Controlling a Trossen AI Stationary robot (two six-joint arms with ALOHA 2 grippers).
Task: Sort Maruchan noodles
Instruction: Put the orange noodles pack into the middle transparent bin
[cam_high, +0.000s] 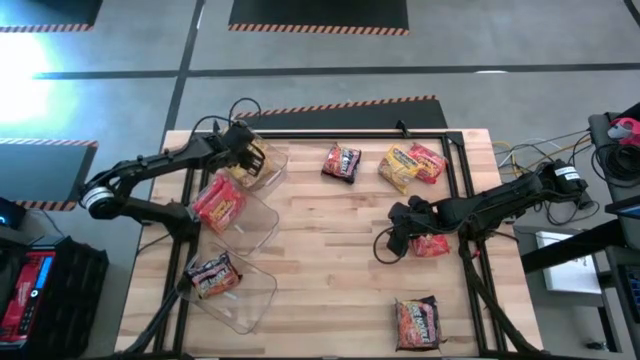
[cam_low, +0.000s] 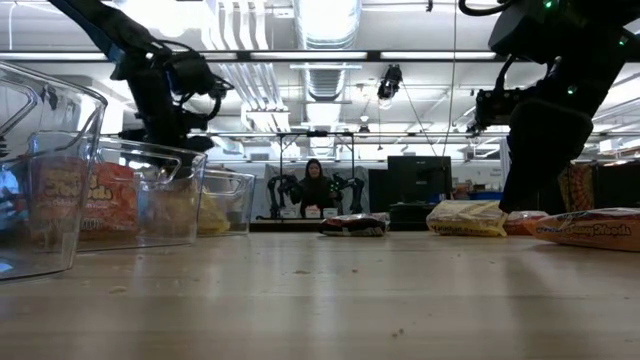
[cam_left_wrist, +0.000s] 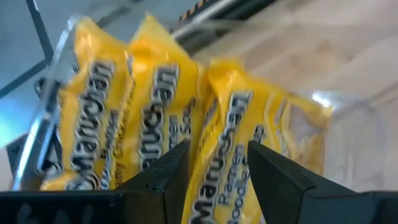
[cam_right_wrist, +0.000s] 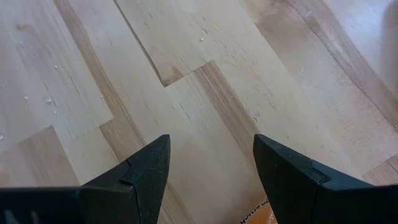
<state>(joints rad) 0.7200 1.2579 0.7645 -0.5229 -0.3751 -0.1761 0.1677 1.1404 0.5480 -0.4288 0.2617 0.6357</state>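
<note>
Here, as things stood:
Left gripper (cam_high: 252, 152): over the far clear bin (cam_high: 272, 172) at ten o'clock, fingers (cam_left_wrist: 163, 174) part-spread, one yellow packet (cam_left_wrist: 233, 140) showing between them; grip unclear.
Right gripper (cam_high: 398, 226): at three o'clock, fingers (cam_right_wrist: 146, 171) spread wide over the bare table (cam_high: 330, 260), beside a red packet (cam_high: 432, 244).
Other noodles: red packet in middle bin (cam_high: 217, 203); dark packet in near bin (cam_high: 213, 274); loose packets at twelve o'clock (cam_high: 341, 162) and five o'clock (cam_high: 418, 321).

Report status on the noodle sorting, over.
Left gripper open over yellow crinkly packets in clear plastic bin. Right gripper open above bare wood, beside orange packet. Nothing blocking.
</note>
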